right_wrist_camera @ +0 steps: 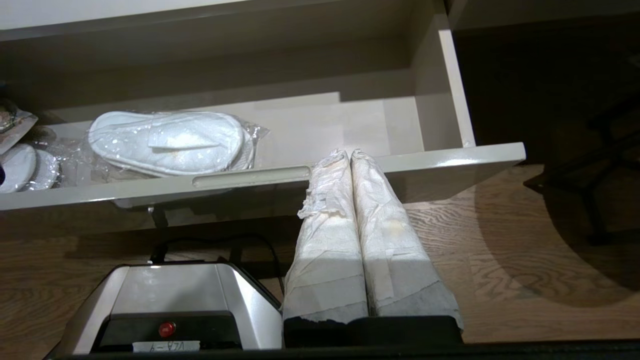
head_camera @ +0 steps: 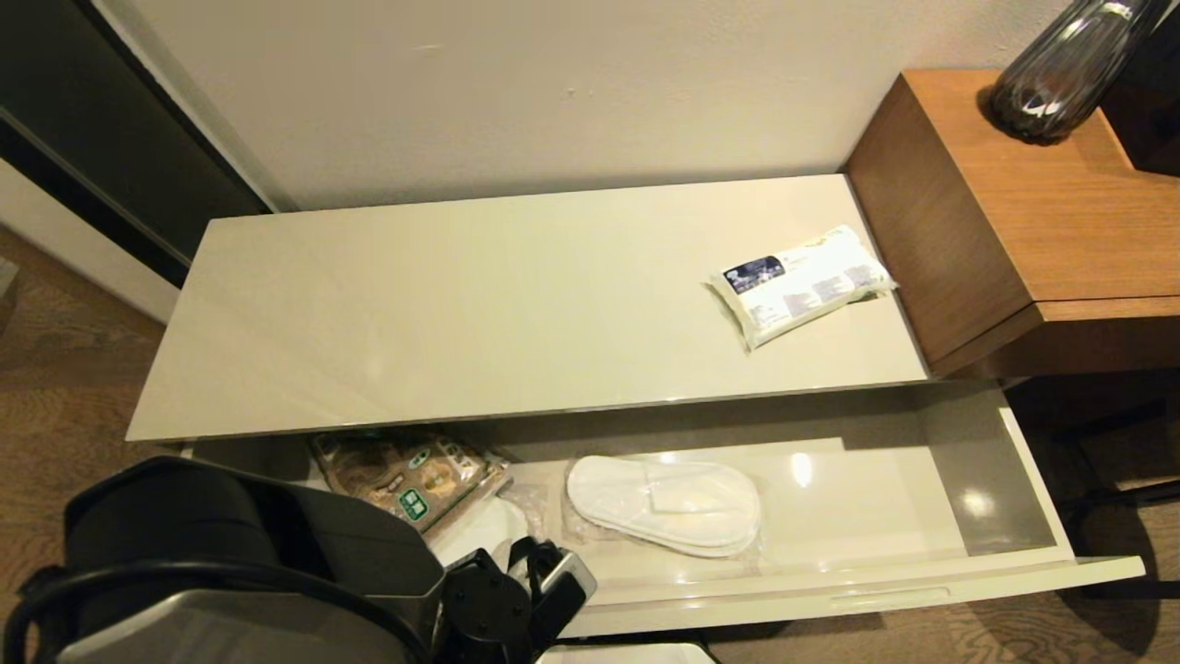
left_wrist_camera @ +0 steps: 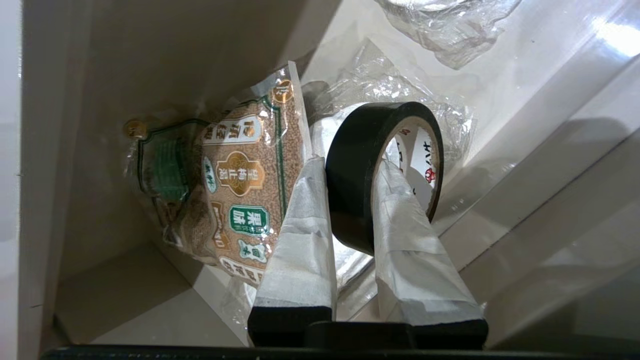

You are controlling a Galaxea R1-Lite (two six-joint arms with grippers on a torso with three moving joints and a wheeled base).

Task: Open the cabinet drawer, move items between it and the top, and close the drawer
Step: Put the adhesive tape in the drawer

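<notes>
The cabinet drawer stands pulled out under the cream top. Inside it lie the brown-and-green snack bag at the left and the wrapped white slippers in the middle. The white tissue pack rests on the top, near its right end. My left gripper is inside the drawer's left end, shut on the black tape roll: one finger is outside the ring and one inside it. The snack bag lies just beside it. My right gripper is shut and empty, low in front of the drawer front.
A taller brown wooden side table with a dark glass vase adjoins the cabinet's right end. Crumpled clear wrap lies under and beyond the tape. The robot's silver base and wooden floor sit below the drawer.
</notes>
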